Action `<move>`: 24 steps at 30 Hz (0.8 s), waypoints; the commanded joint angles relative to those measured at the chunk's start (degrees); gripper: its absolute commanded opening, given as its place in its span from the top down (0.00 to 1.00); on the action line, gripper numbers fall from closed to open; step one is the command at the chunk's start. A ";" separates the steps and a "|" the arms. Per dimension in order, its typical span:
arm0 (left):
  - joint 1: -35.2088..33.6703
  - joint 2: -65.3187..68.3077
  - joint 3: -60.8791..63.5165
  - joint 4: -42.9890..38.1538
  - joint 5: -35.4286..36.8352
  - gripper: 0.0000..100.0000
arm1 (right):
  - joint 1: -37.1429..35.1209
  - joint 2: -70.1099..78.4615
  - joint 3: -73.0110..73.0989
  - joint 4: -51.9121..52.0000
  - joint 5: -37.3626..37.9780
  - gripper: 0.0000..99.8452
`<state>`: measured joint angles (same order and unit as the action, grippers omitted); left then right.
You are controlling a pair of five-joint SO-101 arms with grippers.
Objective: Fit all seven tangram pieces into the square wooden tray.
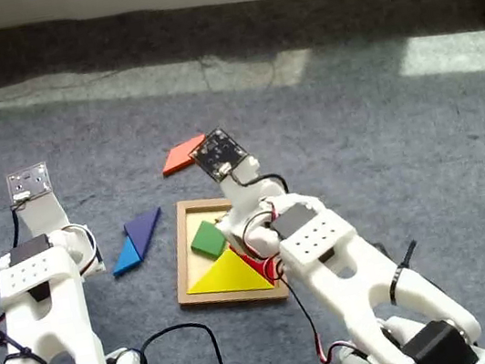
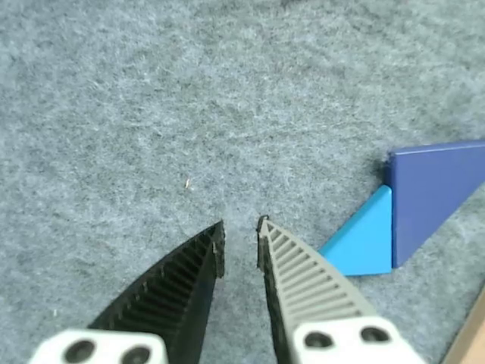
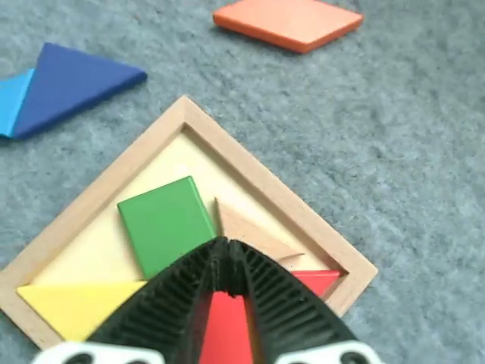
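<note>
Right pincer [image 3: 221,249]: tips pressed together, nothing gripped, poised over the interior of the square wooden tray [image 3: 273,189]. A red piece [image 3: 317,280] lies in the tray directly beneath the tips. Beside it are a green square [image 3: 165,224] and a yellow triangle [image 3: 76,307], both flat inside the rim. In the high view the tray [image 1: 182,267] sits at lower centre of the frame, with the yellow triangle [image 1: 228,275] along its lower edge and the green square [image 1: 207,239] above it.

Left pincer [image 2: 239,235]: a narrow gap between the tips, holding nothing, above the bare grey surface [image 1: 384,141]. Near it lies a light blue triangle [image 2: 364,239], touching a dark blue triangle [image 2: 432,189]. In the high view, both lie left of the tray. An orange parallelogram [image 1: 185,154] lies apart, above the tray.
</note>
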<state>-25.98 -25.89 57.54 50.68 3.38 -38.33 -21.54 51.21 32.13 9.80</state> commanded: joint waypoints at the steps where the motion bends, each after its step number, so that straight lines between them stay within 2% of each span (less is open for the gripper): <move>1: 3.91 -1.54 -0.04 -0.79 -1.67 0.90 | 1.98 -3.38 -0.31 -1.27 -0.35 0.99; 4: 8.75 -1.63 -1.01 -0.70 -6.59 0.90 | 6.02 -3.38 -0.75 -0.57 -0.44 0.99; 9: 15.43 -1.10 -5.05 -0.53 -13.19 0.90 | 10.33 -4.97 -4.18 12.44 -0.53 0.99; 11: 15.78 -0.92 -7.25 -0.44 -14.95 0.89 | 11.65 -8.13 -6.20 17.89 -0.53 0.99; 13: 15.60 -0.92 -9.10 0.18 -15.56 0.82 | 13.58 -12.18 -6.02 22.46 -0.53 0.99; 16: 15.60 -0.84 -12.00 5.54 -18.37 0.72 | 17.19 -19.38 -2.86 27.56 -0.44 0.99; 20: 15.60 4.35 -16.75 9.93 -23.47 0.72 | 23.08 -29.23 5.23 29.93 -0.09 0.99; 24: 14.02 17.10 -23.34 11.87 -27.52 0.72 | 28.09 -37.85 15.16 29.76 0.00 0.99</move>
<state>-11.65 -15.96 40.48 61.14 -21.41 -13.54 -52.92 61.93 61.41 9.89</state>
